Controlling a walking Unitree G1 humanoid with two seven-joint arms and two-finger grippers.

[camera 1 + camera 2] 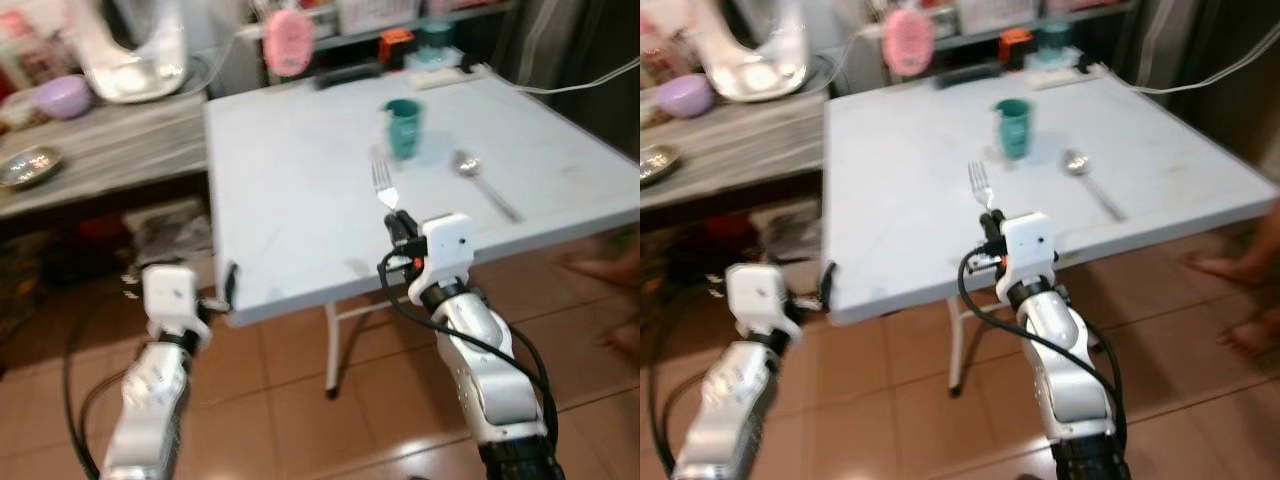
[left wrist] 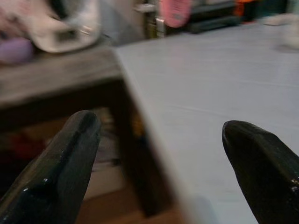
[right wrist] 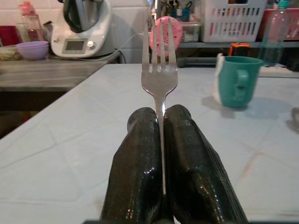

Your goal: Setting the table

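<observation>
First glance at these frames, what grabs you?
The fork stands out: pinched by its handle in the right gripper, tines pointing ahead over the near edge of the white table. Farther back on the table stand a teal mug and, to its right, a spoon lying flat. The left gripper is open at the table's left near corner, holding nothing.

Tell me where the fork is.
The fork is clamped in the right tool, over the table's near edge, with the cup beyond it.
</observation>
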